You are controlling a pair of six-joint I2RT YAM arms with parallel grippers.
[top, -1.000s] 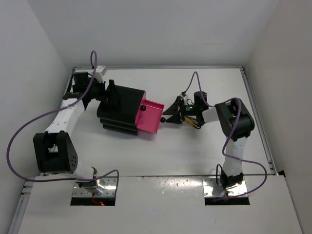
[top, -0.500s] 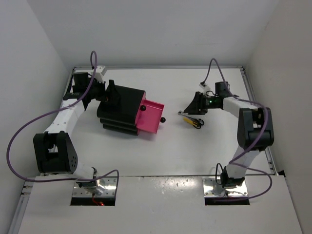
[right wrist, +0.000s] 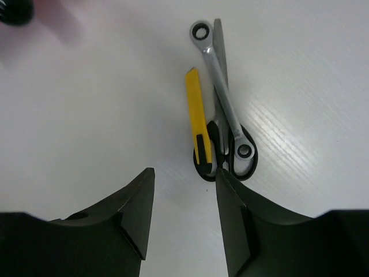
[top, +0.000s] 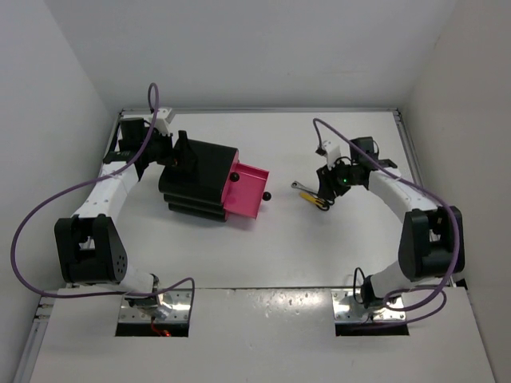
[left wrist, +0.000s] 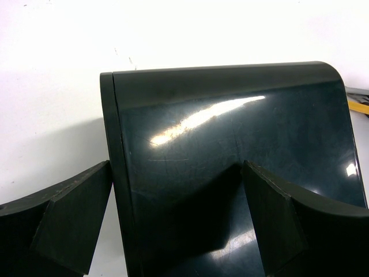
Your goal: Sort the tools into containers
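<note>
The black drawer unit (top: 198, 182) lies at the left with one magenta-pink drawer (top: 247, 191) pulled out, its black knob (top: 267, 196) facing right. My left gripper (top: 177, 155) is open, straddling the unit's back edge (left wrist: 115, 173), one finger beside it and one over its glossy top. My right gripper (top: 323, 185) is open and empty, just short of the tools (right wrist: 184, 173). A slim silver wrench (right wrist: 222, 95), a yellow-and-black-handled piece (right wrist: 198, 121) and black-handled scissors (right wrist: 245, 164) lie bunched together on the table. No green-handled screwdriver shows.
The white table has side walls left and right and a rail at the back (top: 263, 110). A second knob (top: 235, 176) shows on the unit's front. The right arm's cable (top: 323, 132) loops above the tools.
My right gripper has drawn back from the pink drawer's knob, swung right, and now hovers at the tools. The drawer stays open. The left arm has not moved.
</note>
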